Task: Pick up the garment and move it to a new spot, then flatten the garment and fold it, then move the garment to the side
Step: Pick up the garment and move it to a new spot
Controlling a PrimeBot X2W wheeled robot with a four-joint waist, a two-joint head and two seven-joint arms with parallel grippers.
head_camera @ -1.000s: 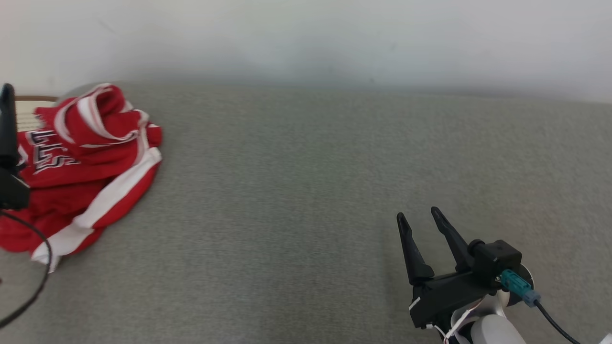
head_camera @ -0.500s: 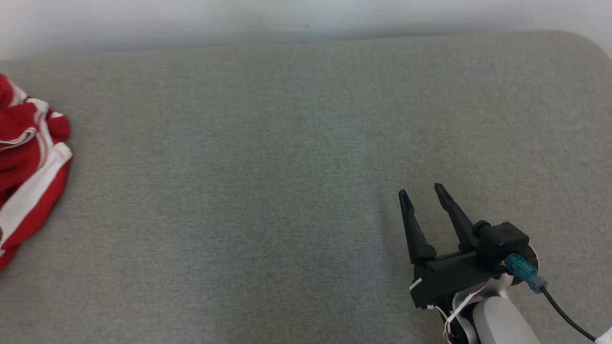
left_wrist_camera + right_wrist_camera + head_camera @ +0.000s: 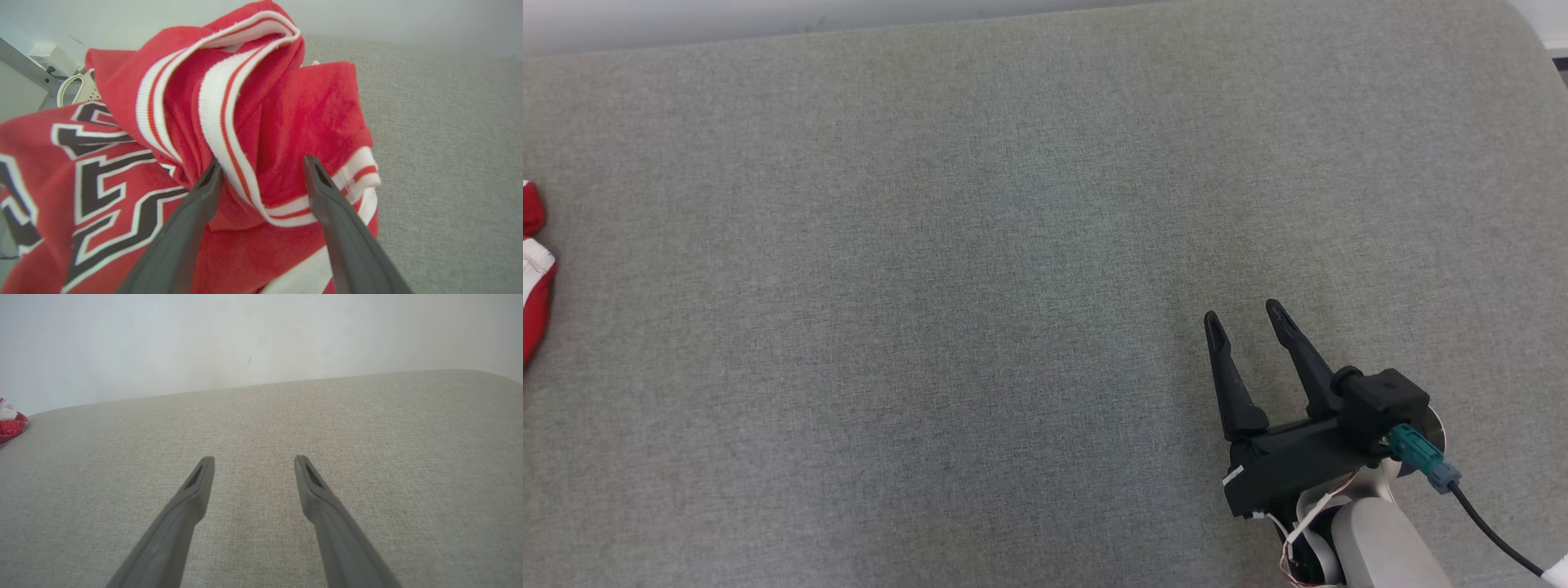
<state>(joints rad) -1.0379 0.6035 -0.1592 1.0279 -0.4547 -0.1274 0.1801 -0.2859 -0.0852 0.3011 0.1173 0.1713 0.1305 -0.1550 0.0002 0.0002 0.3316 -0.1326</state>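
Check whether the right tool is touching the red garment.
Apart. The head view shows the right tool at lower right and the red garment at the left edge, with bare grey surface between them.

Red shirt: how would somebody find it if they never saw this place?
Look for the big grey cushion against the pale wall. Near its left end lies the crumpled garment, right in front of the left gripper. It is the one bright red thing, with white striped trim and big black letters outlined in white.
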